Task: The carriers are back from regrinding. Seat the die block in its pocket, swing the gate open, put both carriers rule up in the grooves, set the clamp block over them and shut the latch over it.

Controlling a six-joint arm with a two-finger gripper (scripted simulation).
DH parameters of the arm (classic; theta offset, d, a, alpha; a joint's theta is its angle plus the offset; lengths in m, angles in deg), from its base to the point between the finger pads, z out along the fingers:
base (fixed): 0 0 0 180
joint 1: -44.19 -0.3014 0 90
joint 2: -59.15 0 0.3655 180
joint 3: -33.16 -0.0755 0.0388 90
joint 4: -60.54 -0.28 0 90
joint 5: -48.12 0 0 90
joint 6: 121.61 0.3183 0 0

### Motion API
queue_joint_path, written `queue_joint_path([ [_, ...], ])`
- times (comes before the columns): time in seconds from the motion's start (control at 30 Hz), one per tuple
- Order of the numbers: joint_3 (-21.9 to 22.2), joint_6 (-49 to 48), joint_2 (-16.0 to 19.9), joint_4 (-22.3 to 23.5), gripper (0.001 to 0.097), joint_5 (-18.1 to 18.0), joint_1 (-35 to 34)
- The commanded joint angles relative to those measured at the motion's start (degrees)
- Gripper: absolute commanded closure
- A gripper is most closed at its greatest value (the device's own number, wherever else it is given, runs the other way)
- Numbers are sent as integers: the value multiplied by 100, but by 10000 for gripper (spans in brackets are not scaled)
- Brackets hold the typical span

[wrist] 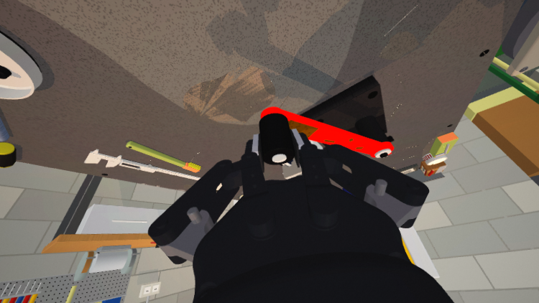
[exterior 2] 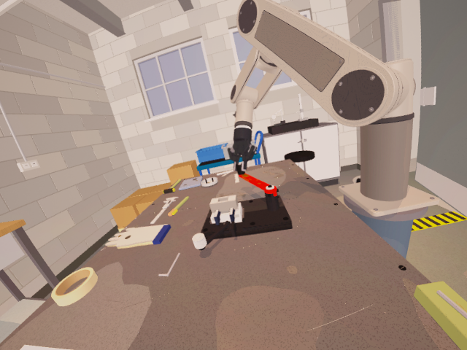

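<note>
The red latch arm [exterior 2: 256, 182] [wrist: 331, 133] pivots on a black post [exterior 2: 272, 199] at the far corner of the black base plate [exterior 2: 249, 220] and reaches out past the plate toward the far end of the bench. I hold the black knob [wrist: 275, 140] at its free end in my closed gripper [exterior 2: 240, 165] [wrist: 277, 150]. A pale clamp block [exterior 2: 225, 209] sits on the plate over two white carriers. A white cylinder handle [exterior 2: 198, 241] lies at the plate's near left corner.
The far bench edge lies just beyond my gripper, with a blue crate [exterior 2: 213, 153] and a white cabinet [exterior 2: 301, 147] behind it. A caliper [exterior 2: 163, 209], a green pen [exterior 2: 178, 205], a white disc [exterior 2: 209, 182], a scraper [exterior 2: 139, 235] and a tape roll [exterior 2: 74, 286] lie left of the plate.
</note>
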Motion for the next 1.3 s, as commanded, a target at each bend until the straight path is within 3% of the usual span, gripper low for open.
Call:
queue_joint_path([
  [0.0, 25, 25, 4, -8, 901, 0, -26],
  [1.27, 655, 1145, 306, -213, 901, -221, -1201],
])
